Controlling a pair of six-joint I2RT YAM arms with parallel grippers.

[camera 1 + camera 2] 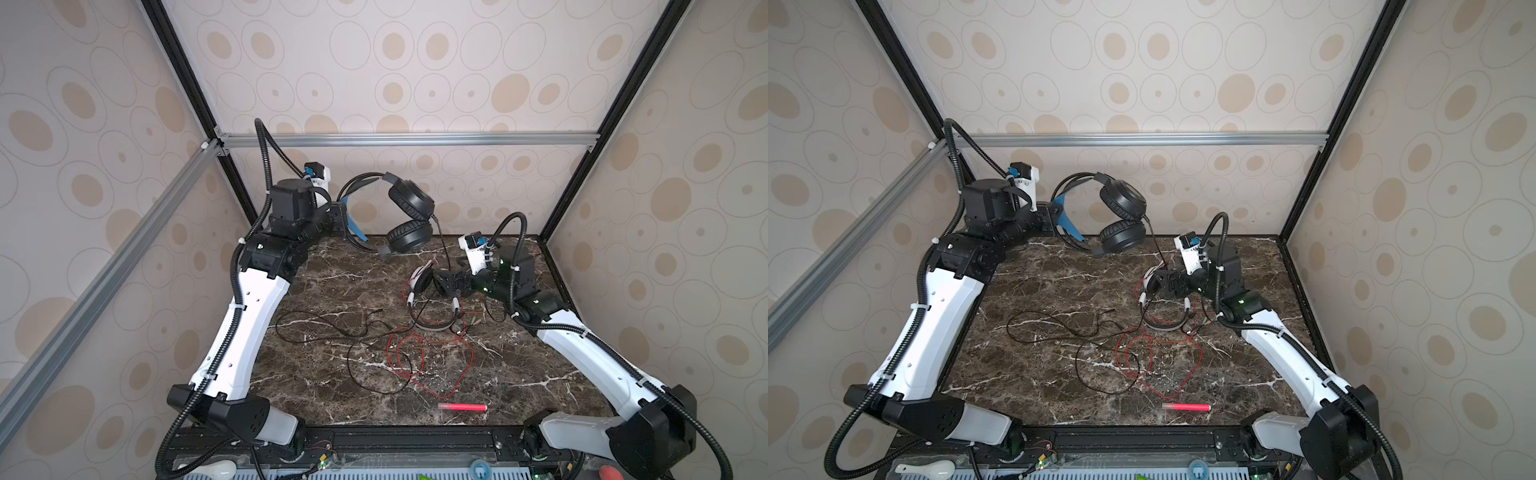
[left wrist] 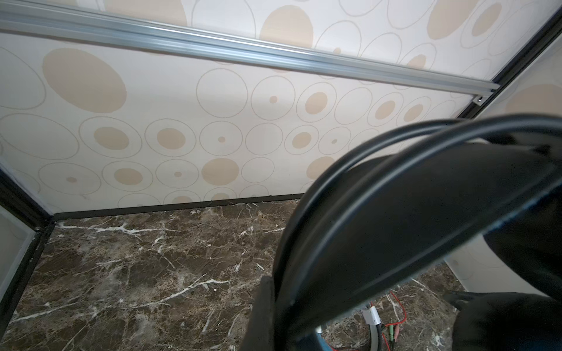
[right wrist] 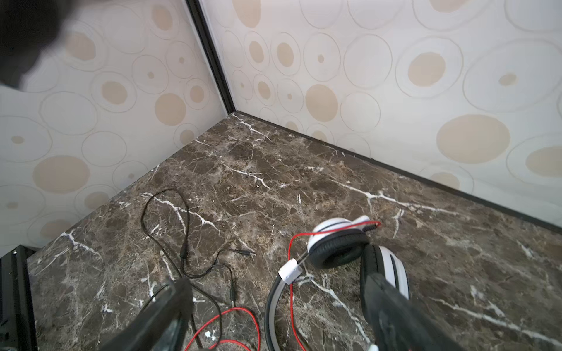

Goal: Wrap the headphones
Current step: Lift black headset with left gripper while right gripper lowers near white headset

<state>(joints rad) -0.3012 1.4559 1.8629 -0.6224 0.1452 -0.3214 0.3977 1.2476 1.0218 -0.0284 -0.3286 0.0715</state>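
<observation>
At the back of the marble bench (image 1: 332,270), the left gripper (image 1: 341,219) is clamped on the blue-lined headband of the black headset (image 1: 409,216). It holds the headset in the air, probably so that the black cable (image 1: 332,328) hangs and trails free for winding. The white headset (image 3: 337,243) lies on the bench to the right (its red cable (image 1: 432,361) sprawled in loose loops). The right gripper (image 3: 276,284), jaws spread wide, reaches low over it, holding nothing.
</observation>
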